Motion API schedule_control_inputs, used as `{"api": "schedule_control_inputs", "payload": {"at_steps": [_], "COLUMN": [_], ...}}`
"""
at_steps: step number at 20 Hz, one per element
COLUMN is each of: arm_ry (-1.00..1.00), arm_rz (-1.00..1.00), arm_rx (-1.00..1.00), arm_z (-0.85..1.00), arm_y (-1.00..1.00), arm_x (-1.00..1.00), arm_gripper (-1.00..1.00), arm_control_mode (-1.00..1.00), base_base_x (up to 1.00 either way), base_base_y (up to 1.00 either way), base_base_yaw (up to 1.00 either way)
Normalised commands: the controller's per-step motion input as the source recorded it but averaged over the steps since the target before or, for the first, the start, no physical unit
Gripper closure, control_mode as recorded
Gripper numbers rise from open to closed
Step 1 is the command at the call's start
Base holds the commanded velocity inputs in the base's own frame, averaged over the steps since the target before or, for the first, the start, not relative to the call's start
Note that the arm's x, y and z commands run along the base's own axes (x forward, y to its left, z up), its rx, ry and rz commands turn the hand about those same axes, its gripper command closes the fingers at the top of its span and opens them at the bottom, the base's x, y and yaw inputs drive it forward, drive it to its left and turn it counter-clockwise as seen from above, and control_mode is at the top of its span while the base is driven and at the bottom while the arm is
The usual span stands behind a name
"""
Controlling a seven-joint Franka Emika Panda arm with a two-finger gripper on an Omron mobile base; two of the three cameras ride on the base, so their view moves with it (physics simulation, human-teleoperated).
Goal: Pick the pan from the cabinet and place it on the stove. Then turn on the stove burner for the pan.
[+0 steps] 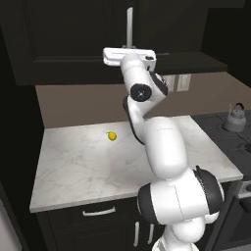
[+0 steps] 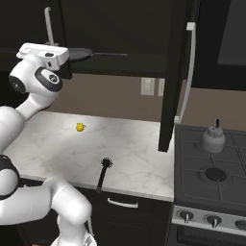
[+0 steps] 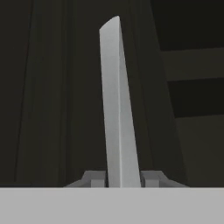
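Note:
My gripper (image 3: 124, 178) is shut on the long silver bar handle (image 3: 117, 100) of the cabinet (image 1: 73, 39), low on the bar. The same hold shows in the left base view, gripper (image 1: 129, 48) on handle (image 1: 129, 24), and in the right base view, gripper (image 2: 49, 45) on handle (image 2: 47, 23). The pan (image 2: 79, 54) lies flat inside the cabinet just right of my hand, its thin handle pointing right. The stove (image 2: 216, 166) lies at the right end of the counter, also seen as the stove (image 1: 234, 139).
The cabinet's right door (image 2: 173, 72) stands open, edge-on over the counter. A silver kettle (image 2: 213, 137) sits on the stove's back burner. A yellow lemon (image 1: 112, 136) and a black dish brush (image 2: 103, 174) lie on the marble counter (image 1: 73, 166). Stove knobs (image 2: 214, 221) line its front.

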Motion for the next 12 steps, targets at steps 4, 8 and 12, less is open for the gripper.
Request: {"api": "schedule_control_inputs", "payload": {"at_steps": [4, 8, 12], "arm_ry": [0.14, 0.14, 0.12], "arm_rz": [0.0, 0.0, 0.0], "arm_rx": [0.01, 0.04, 0.04], "arm_z": [0.0, 0.0, 0.0], "arm_y": [0.48, 0.44, 0.45], "arm_x": [-0.62, -0.74, -0.84], "arm_gripper": [1.0, 1.0, 1.0], "arm_control_mode": [-1.0, -1.0, -1.0], "base_base_x": [0.0, 0.0, 0.0], "base_base_y": [0.0, 0.0, 0.0], "base_base_yaw": [0.0, 0.0, 0.0]}}
